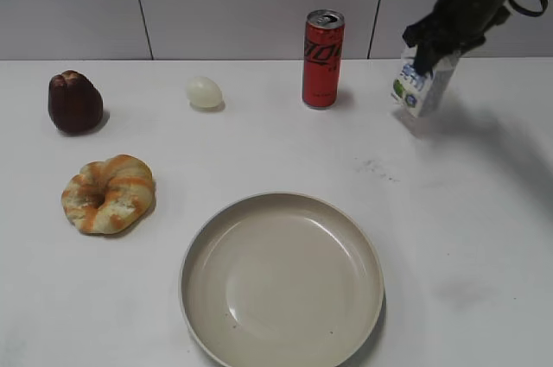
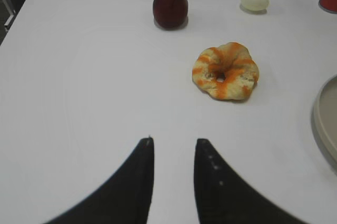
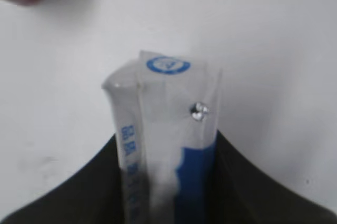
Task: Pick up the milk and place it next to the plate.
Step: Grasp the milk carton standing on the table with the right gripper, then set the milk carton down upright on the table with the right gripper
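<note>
Nearest the camera on the white tabletop (image 1: 484, 237) lay the plate (image 1: 282, 281), bare and wide, with open room on its right where the milk could be set. Beyond it to the left sat the ring of bread (image 1: 108, 193), a dark red fruit (image 1: 75, 103) and a pale egg (image 1: 205, 92), with the left gripper (image 2: 172, 153) idle short of them, its fingers slightly apart on nothing. Farthest back, right of the red can (image 1: 322, 59), the right gripper (image 1: 432, 43) had its fingers pinched on the milk (image 1: 418, 82), which looked tilted and apparently lifted.
</note>
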`<act>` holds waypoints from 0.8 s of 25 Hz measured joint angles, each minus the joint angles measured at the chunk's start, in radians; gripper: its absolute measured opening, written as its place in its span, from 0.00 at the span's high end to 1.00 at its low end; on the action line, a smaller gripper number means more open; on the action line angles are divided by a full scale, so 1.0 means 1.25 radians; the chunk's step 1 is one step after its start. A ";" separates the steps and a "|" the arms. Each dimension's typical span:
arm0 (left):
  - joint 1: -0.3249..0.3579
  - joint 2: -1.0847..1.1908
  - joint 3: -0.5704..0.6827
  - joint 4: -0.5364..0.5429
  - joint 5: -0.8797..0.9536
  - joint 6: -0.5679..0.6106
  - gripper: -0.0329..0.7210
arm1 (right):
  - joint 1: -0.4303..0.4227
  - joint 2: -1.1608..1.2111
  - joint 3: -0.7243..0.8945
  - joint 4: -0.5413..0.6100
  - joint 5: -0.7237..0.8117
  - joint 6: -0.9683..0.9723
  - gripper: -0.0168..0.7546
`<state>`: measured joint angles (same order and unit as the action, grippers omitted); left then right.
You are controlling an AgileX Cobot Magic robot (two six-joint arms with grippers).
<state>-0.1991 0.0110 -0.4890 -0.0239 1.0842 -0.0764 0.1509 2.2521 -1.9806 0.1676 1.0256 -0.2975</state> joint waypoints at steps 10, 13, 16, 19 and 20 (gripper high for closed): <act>0.000 0.000 0.000 0.000 0.000 0.000 0.68 | 0.201 -0.076 -0.013 0.162 0.039 -0.418 0.63; 0.000 0.000 0.000 0.000 0.000 0.000 0.68 | 0.261 -0.076 -0.012 0.147 0.039 -0.485 0.63; 0.000 0.000 0.000 0.000 0.000 0.000 0.68 | 0.298 -0.075 -0.012 0.127 0.042 -0.516 0.63; 0.000 0.000 0.000 0.000 0.000 0.000 0.68 | 0.310 -0.074 0.002 0.119 0.038 -0.518 0.63; 0.000 0.000 0.000 0.000 0.000 0.000 0.68 | 0.311 -0.074 0.014 0.113 0.038 -0.519 0.63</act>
<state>-0.1991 0.0110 -0.4890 -0.0239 1.0842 -0.0764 0.5398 2.1595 -1.9632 0.3092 1.0728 -0.9465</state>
